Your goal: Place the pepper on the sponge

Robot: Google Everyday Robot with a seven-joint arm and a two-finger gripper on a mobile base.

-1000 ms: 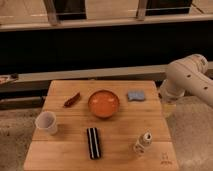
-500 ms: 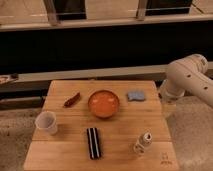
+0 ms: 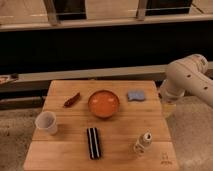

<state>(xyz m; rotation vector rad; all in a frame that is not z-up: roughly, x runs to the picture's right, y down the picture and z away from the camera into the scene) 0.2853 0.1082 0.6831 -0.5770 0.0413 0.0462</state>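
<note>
From where I stand, the one camera view shows the pepper (image 3: 71, 99) lying flat on the wooden table (image 3: 125, 152), near its far left corner and just left of the orange bowl (image 3: 104, 103); the sponge (image 3: 136, 95) sits on the bowl's other side, well apart from the pepper, with nothing on top of it; the white arm (image 3: 187, 77) bends down off the table's right edge, and the gripper (image 3: 167, 107) hangs low there, beside the sponge's end of the table and far from the pepper; whether it is open or closed I cannot tell. As things lie, I'd judge the pepper has yet to be fetched; doing that well means carrying the gripper over or behind the bowl rather than through it, coming down across the chili's slender body rather than along it, gripping near its middle so it doesn't pivot, and staying clear of the white cup (image 3: 46, 122) in front of it; the striped bar (image 3: 93, 143) and small bottle (image 3: 142, 143) stand nearer me, out of that path. Against the views from a second and half a second ago, I see no change; arm and objects sit where they were.
</note>
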